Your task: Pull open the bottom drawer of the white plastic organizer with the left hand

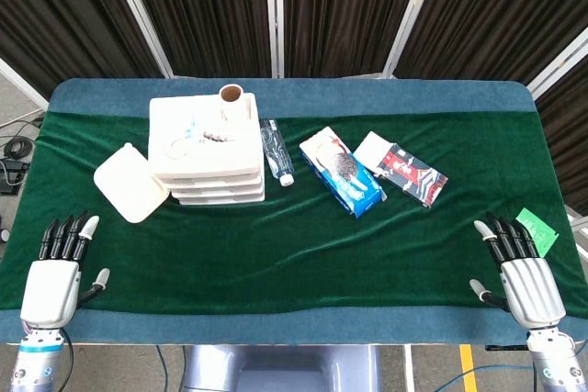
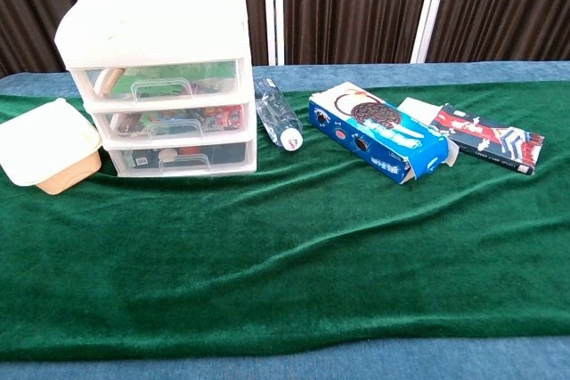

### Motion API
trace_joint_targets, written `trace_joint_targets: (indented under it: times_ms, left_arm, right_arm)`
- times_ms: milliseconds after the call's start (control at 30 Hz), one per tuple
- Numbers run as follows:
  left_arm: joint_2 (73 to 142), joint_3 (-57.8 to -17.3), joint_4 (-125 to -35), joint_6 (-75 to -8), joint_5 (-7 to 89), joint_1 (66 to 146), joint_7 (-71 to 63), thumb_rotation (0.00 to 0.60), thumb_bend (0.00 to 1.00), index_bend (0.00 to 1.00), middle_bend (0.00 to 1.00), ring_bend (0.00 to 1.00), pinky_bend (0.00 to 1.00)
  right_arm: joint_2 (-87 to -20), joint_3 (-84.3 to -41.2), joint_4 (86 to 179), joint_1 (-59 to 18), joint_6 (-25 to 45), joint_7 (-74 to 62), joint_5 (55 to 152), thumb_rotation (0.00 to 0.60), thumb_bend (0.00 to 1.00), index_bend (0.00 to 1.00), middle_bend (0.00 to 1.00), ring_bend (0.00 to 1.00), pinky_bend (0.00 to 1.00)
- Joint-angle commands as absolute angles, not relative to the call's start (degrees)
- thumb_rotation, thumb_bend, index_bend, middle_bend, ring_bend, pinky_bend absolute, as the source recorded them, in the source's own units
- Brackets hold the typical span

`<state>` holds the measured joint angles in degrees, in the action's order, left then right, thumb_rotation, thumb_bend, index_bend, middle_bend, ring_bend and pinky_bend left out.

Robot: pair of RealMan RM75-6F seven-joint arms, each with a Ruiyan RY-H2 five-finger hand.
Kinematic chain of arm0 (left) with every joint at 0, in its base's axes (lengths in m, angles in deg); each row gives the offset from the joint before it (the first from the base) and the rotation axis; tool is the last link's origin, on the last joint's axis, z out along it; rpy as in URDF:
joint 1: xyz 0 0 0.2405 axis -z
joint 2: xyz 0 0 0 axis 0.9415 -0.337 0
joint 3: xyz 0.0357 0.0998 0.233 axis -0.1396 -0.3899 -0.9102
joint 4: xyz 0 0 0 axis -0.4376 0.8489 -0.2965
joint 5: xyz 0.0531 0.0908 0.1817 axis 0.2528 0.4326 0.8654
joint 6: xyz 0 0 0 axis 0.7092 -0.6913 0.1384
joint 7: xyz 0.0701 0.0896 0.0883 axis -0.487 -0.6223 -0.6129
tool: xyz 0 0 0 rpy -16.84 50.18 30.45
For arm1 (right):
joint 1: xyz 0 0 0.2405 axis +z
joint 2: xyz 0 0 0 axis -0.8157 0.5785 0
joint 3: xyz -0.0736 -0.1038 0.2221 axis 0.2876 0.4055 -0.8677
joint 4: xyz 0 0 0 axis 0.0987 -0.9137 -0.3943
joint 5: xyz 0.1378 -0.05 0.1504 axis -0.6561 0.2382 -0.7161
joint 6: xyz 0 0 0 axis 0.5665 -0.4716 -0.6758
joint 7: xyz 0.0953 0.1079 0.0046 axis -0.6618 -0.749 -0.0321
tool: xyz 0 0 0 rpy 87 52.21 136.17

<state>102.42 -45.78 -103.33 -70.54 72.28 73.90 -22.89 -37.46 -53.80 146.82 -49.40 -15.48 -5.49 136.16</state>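
The left hand is raised at the near left edge, palm down, fingers extended forward and slightly apart, thumb out to the side, holding nothing. The right hand mirrors it at the near right edge, likewise empty. Neither appears in the chest view.

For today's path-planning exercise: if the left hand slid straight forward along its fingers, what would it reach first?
Probably the lidded food container, left of the organizer; the left hand points slightly right, only green cloth between. Depth is uncertain.
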Motion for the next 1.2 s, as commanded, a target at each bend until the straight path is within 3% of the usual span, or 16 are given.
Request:
trace_joint_targets:
  times_ms: [33, 367, 400, 500, 533, 633, 833, 933, 1200]
  left_arm:
    - [102.48, -45.75, -103.29, -70.47, 72.33, 73.82, -22.96, 0.6, 0.3, 0.0, 0.0, 0.0, 0.0]
    - [102.63, -45.33, -103.35, -68.77, 71.47, 74.19, -22.23, 0.6, 0.31, 0.0, 0.01, 0.0, 0.01]
    - [102.65, -45.26, -103.47, -68.47, 71.3, 74.29, -21.89, 0.6, 0.32, 0.0, 0.1, 0.07, 0.08]
    - [104.04, -43.5, -103.55, -69.07, 70.2, 74.55, -20.15, 0.6, 0.37, 0.0, 0.56, 0.45, 0.43]
    - [104.68, -42.87, -103.41, -68.98, 69.65, 74.78, -18.97, 0.6, 0.4, 0.0, 0.68, 0.55, 0.51]
    - [105.61, -41.52, -103.36, -66.47, 68.1, 76.38, -15.59, 0.6, 0.48, 0.0, 0.81, 0.67, 0.59]
    - [104.73, -38.85, -107.72, -48.71, 58.31, 83.77, -1.22, 0.6, 0.67, 0.03, 0.9, 0.76, 0.67]
    - [105.49, -36.97, -107.31, -44.09, 54.28, 86.49, -0.1, 0.6, 0.72, 0.03, 0.91, 0.78, 0.67]
    - [107.7, -33.98, -105.68, -34.26, 46.61, 91.84, 5.13, 0.6, 0.73, 0.03, 0.91, 0.78, 0.67]
  right_arm:
    - [-37.39, -53.8, 146.87, -49.45, -15.59, -5.64, 136.21, 0.6, 0.09, 0.09, 0.0, 0.0, 0.0]
    - [-37.43, -53.91, 147.12, -49.28, -15.21, -5.52, 135.92, 0.6, 0.09, 0.09, 0.0, 0.0, 0.0]
    - [-37.42, -53.95, 147.15, -49.24, -15.08, -5.59, 135.75, 0.6, 0.09, 0.09, 0.0, 0.0, 0.0]
    - [-37.29, -53.93, 147.3, -49.2, -14.74, -5.82, 135.45, 0.6, 0.09, 0.09, 0.0, 0.0, 0.0]
    - [-37.22, -53.9, 147.35, -49.19, -14.7, -5.94, 135.47, 0.6, 0.09, 0.09, 0.0, 0.0, 0.0]
    - [-37.02, -53.75, 147.64, -49.28, -15.04, -6.07, 135.92, 0.6, 0.09, 0.09, 0.0, 0.0, 0.0]
    - [-36.1, -53.65, 148.44, -49.78, -16.53, -7.38, 136.75, 0.6, 0.09, 0.09, 0.0, 0.0, 0.0]
    - [-35.77, -53.62, 148.62, -49.88, -16.76, -7.9, 136.88, 0.6, 0.09, 0.09, 0.0, 0.0, 0.0]
    - [-35.33, -53.77, 148.83, -49.9, -17.01, -8.88, 136.88, 0.6, 0.09, 0.09, 0.0, 0.0, 0.0]
